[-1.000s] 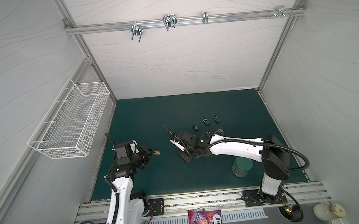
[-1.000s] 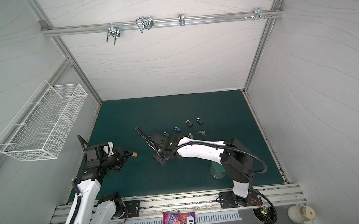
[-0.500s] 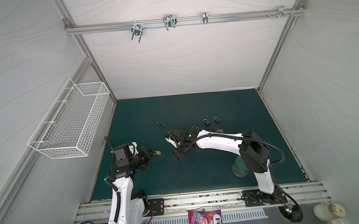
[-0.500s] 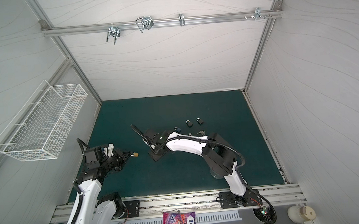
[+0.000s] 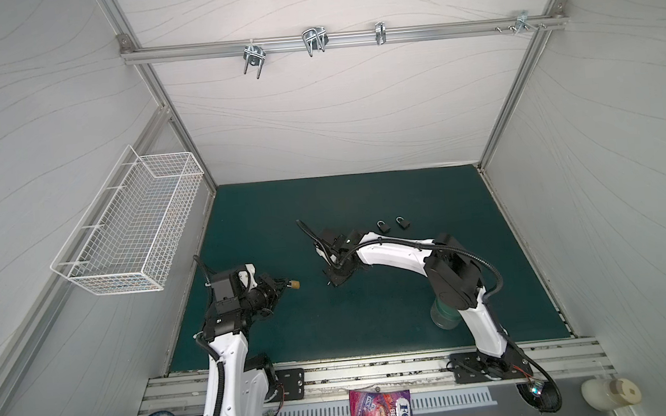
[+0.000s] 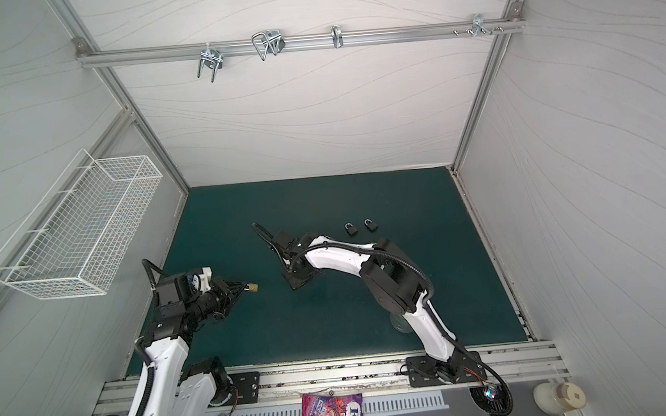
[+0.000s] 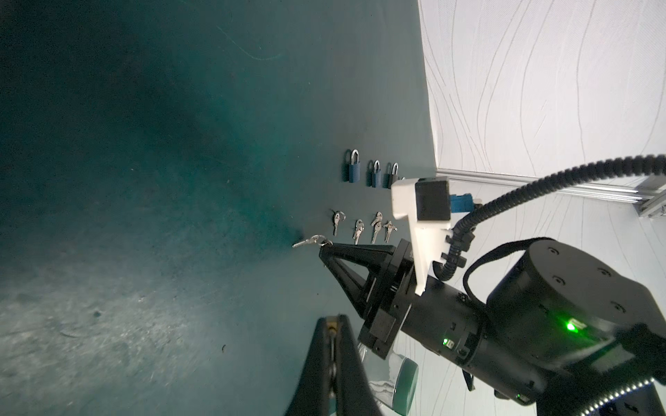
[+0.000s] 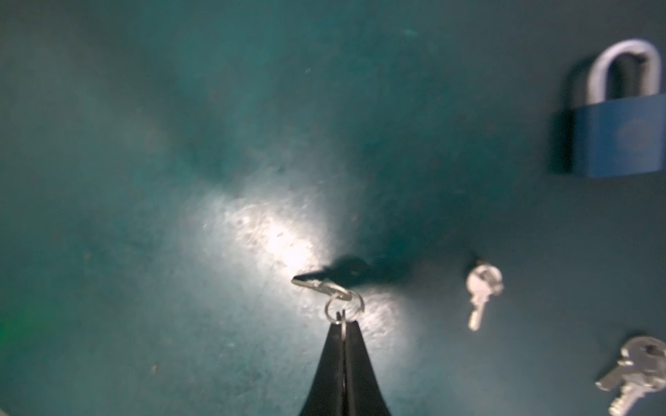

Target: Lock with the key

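Though the padlock (image 7: 331,325) barely shows, left tool (image 5: 287,282) clamps it — right tool (image 8: 341,321) pinches the key ring (image 8: 335,292).

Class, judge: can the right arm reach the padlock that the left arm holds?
Probably yes: only bare mat lies between the right pincer, shut on a key ring, and the brass padlock in the left pincer.

The far strip of the table (image 5: 342,196) behind two dark padlocks (image 5: 382,226) is bare, and so are its right side and the front middle between the arms. The right arm (image 5: 392,253) slants from the front rail to the centre. Blue padlocks (image 7: 353,169) and loose keys (image 7: 358,230) crowd the middle. A teal cup (image 5: 445,318) stands by that arm's base, and a wire basket (image 5: 134,228) juts from the left wall.
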Robot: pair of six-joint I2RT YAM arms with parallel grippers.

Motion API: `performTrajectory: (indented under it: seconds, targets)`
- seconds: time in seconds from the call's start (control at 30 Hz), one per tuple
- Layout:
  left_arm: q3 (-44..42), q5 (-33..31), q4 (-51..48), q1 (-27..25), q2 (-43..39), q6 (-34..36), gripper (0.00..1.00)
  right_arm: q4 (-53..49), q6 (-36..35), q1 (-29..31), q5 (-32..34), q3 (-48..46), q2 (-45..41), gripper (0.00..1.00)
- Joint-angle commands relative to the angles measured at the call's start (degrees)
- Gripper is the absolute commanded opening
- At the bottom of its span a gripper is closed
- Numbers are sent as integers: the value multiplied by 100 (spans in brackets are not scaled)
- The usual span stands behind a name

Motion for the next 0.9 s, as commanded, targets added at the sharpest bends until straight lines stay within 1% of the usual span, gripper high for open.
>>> performTrajectory:
  seconds: [0.0,0.2,0.53,0.63,0.7,0.87]
  targets:
    - [32,107,62,9,-108,-62,0,-264,131,-16,86,236,169,0]
    - [55,120,76,4,-51,-46,0,-362,34,-26,28,667,482,0]
    - [40,176,171,7,-13,-18,0,-380,-79,-91,-90,1017,796,0]
    - [19,211,246,2,-13,-34,0,-326,-150,-117,-119,1017,796,5]
    - [-12,270,334,8,13,-77,0,-297,-197,-139,-161,1011,775,10]
    - [-32,367,473,5,16,-116,0,-72,-324,-180,-285,812,392,32]
